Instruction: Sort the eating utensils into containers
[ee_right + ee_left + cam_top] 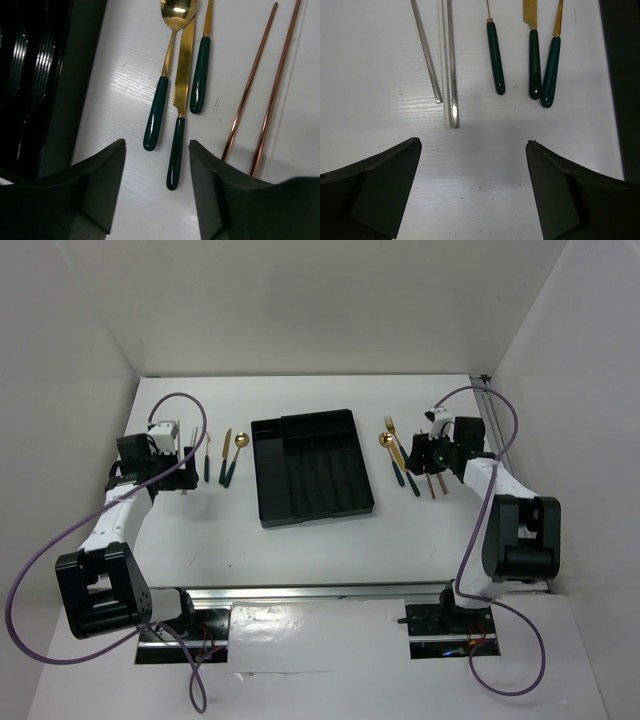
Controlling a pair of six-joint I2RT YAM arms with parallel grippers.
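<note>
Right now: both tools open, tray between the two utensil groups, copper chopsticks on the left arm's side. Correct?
No. The copper chopsticks lie on the right arm's side, per the right wrist view; the left side has silver chopsticks. The left tool and right tool are open, tray between the groups.

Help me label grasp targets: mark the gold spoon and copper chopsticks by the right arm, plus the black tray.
gold spoon [159,97], right wrist view, green handle.
copper chopsticks [250,80], right wrist view, mid-shaft of left stick.
black tray [268,475], top external view, bare left compartment floor.
</note>
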